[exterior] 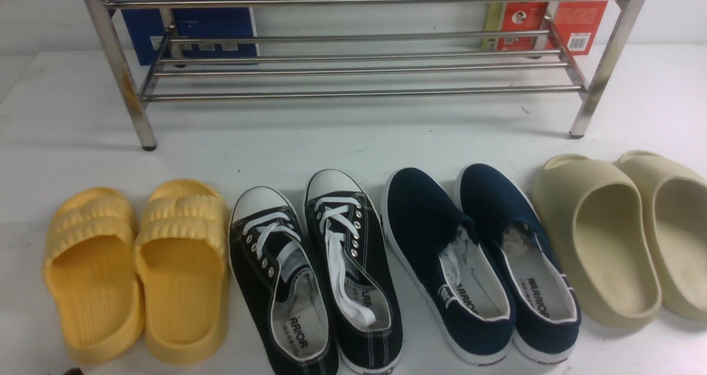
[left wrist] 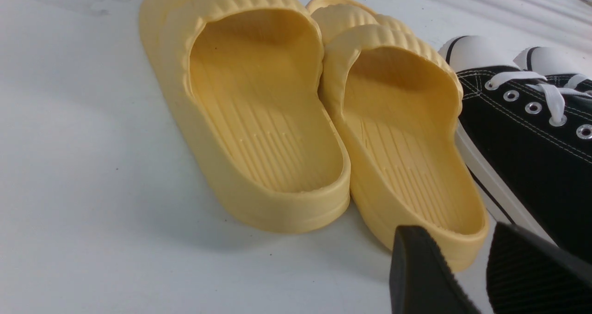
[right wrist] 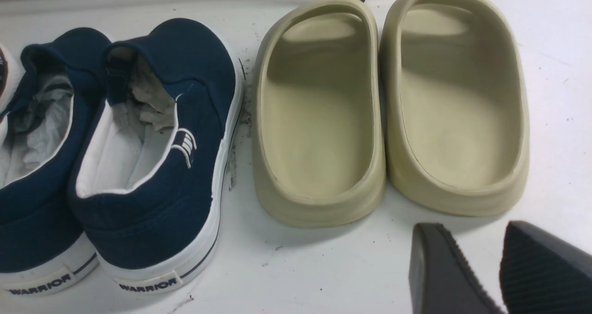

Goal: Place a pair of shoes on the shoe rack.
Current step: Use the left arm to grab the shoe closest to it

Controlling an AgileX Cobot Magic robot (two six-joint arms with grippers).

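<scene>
Black sneakers (exterior: 315, 264) with white laces and white toe caps sit side by side on a white table (exterior: 331, 143), toes towards the shoe rack (exterior: 353, 93), which stands well apart from them at the far side with bare steel rails. The left gripper (left wrist: 458, 233) has its jaws parted and holds nothing; it hovers just behind the heel of the nearer of two yellow slides (left wrist: 277, 133), and the sneakers lie just ahead of those jaws and to their right, touching the slide beside them. The right gripper (right wrist: 474, 228) also has its jaws apart and empty, low over the table just behind the heels of a pair of beige slides (right wrist: 323, 120); a pair of navy slip-ons (right wrist: 152, 166) stuffed with paper sits ahead of those jaws and to their left, between them and the sneakers. A blue box (exterior: 215, 21) and a red box (exterior: 580, 16) stand behind the rack
</scene>
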